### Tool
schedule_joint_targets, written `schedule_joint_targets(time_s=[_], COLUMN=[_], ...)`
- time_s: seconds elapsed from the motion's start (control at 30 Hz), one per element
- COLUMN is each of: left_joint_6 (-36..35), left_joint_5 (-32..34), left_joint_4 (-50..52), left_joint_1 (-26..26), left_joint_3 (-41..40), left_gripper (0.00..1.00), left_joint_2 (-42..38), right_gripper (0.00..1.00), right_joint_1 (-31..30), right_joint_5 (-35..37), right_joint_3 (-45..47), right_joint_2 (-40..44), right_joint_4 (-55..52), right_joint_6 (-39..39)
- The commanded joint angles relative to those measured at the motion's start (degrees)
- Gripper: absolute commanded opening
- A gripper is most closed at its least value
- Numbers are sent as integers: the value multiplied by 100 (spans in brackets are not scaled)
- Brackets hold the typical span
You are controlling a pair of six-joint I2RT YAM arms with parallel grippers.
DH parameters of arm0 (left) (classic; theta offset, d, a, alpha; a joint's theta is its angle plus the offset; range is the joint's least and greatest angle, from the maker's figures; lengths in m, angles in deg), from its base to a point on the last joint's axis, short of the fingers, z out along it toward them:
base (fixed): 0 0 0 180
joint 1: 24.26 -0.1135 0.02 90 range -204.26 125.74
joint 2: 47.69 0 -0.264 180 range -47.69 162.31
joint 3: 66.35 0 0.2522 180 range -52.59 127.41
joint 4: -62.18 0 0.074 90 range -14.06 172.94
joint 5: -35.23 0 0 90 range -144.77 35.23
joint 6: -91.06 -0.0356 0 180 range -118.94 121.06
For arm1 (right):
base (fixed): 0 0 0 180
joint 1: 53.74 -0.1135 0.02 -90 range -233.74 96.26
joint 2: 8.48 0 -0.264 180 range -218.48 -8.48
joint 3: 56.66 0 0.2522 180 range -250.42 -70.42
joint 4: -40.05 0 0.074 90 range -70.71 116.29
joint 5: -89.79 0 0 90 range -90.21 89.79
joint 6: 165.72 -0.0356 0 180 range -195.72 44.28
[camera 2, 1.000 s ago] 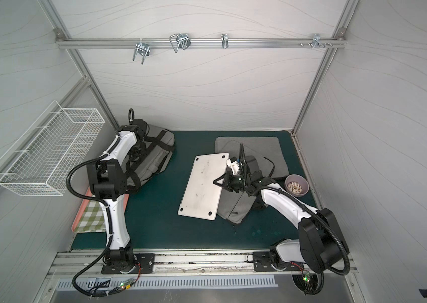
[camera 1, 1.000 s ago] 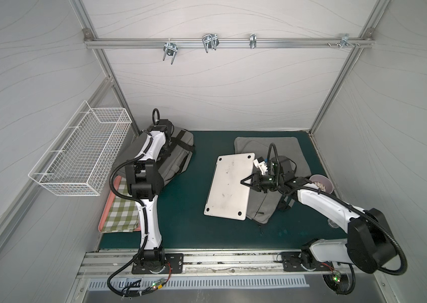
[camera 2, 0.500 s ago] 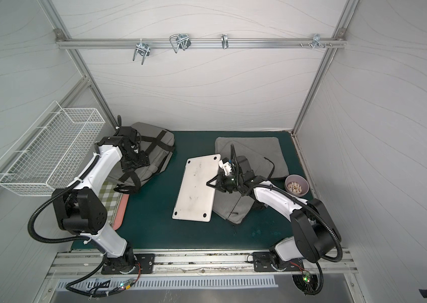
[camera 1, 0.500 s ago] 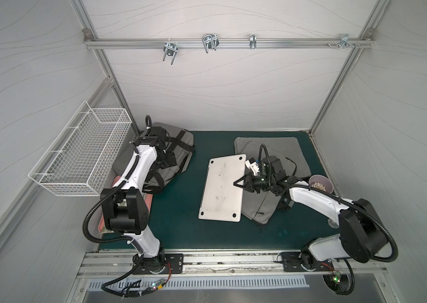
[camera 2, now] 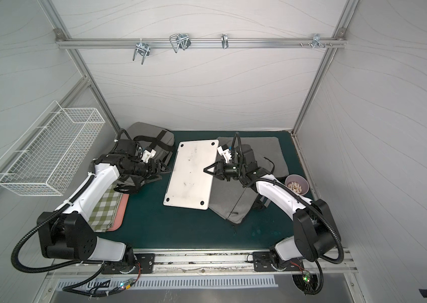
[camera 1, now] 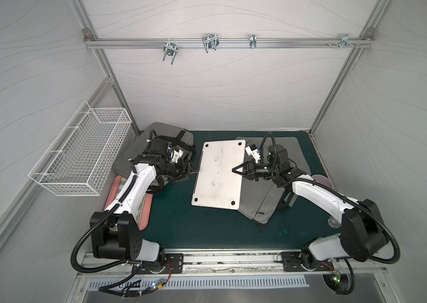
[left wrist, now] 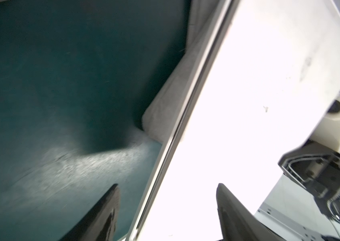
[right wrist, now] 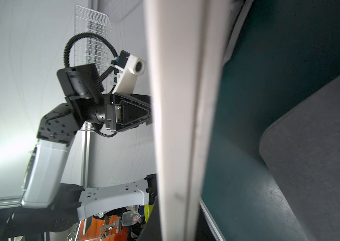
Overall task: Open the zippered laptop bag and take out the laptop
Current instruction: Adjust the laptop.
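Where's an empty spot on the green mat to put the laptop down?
Biggest bare patch of green mat: the front, bordered by pink tray, grey laptop bag and metal rail. Between backpack and laptop is a narrow strip, with the left claw in it. Crowded on the right: laptop bag, bowl.

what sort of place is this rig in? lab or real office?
Most likely a lab robot cell, not an office: white panel walls on an aluminium frame, left arm and right arm bolted to a front rail, green mat.
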Motion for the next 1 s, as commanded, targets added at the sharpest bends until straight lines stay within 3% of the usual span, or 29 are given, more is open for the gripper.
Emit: schedule_joint_targets(time_s=[0.0, 0.17, 0.37, 0.47, 0.57, 0.67, 0.73, 0.8, 0.97], left_joint_6=[-323, -4, 1549, 3194, 5214, 7352, 8833, 9088, 8881], left_joint_5=[-1263, -2221, -3213, -3487, -3588, -3584, -3548, -3676, -3668], left_joint_4=[-642, -1185, -3257, -5419, -8204, -10881, -12698, -12732, -12438], left_joint_1=[-65, -7, 22, 22, 90, 133, 146, 220, 388], left_joint_3=[96, 425, -85, -553, -933, -965, -758, -571, -519], left_gripper=[73, 67, 53, 45, 43, 40, 31, 16, 9], left_joint_2=[96, 293, 44, -35, 96, 567, 1037, 1282, 1324], right_gripper=[0, 0, 0, 0, 0, 0, 0, 0, 0], right_joint_1=[165, 311, 558, 657, 691, 686, 684, 682, 673], right_joint_5=[-870, -1135, -1321, -1415, -1511, -1512, -1510, -1503, -1511], right_joint_3=[-461, -609, -733, -806, -836, -844, -834, -824, -929], right_joint_2=[18, -105, -268, -361, -476, -534, -567, -572, -517], right_joint_4=[1484, 1728, 2140, 2280, 2632, 2676, 2703, 2704, 2146], right_joint_6=[-559, -832, -1290, -1487, -1816, -1880, -1882, -1869, -1465])
